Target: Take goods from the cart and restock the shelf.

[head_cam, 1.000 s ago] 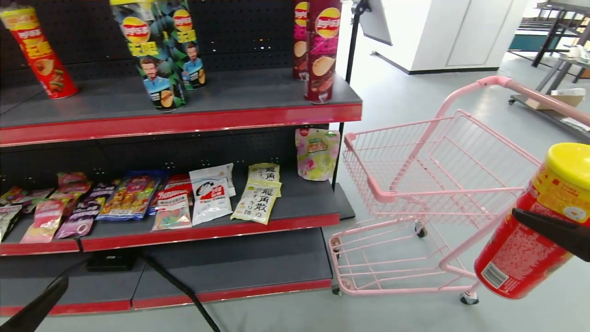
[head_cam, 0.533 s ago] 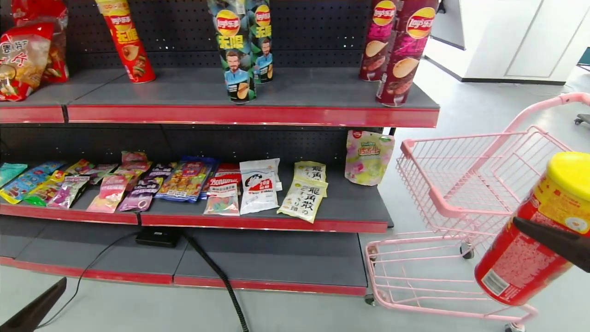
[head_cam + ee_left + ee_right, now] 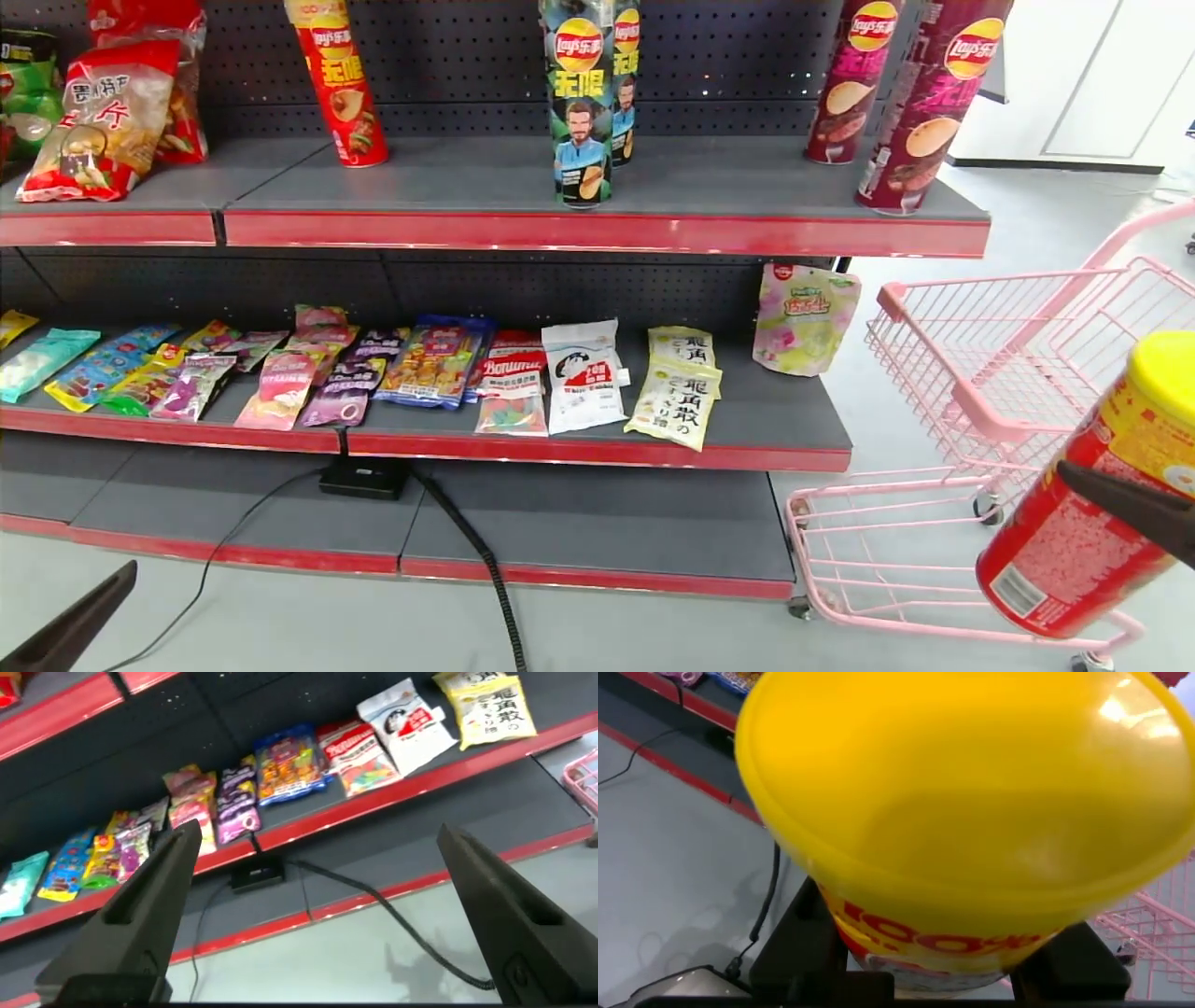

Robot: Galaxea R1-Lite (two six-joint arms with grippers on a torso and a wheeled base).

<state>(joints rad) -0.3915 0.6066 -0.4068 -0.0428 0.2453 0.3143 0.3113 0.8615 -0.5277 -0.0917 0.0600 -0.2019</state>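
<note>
Beside cart [image 3: 943, 401], at rt: red, yellow-lidded canister [image 3: 1074, 551] is being clamped by right gripper [image 3: 934, 963], well apart from shelf [image 3: 597, 233]. Low at left, left gripper [image 3: 318, 833] is being held wide, empty. Shelving is being awaited; cart looks empty.

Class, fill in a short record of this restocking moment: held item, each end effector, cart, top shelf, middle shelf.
Held item: red can with yellow lid, tilted, in front of the cart
Right end effector: shut on the can
Left end effector: open, holding nothing
Cart: pink, at the shelf's right end
Top shelf: upright chip canisters, snack bags at its left
Middle shelf: flat packets lying in a row
</note>
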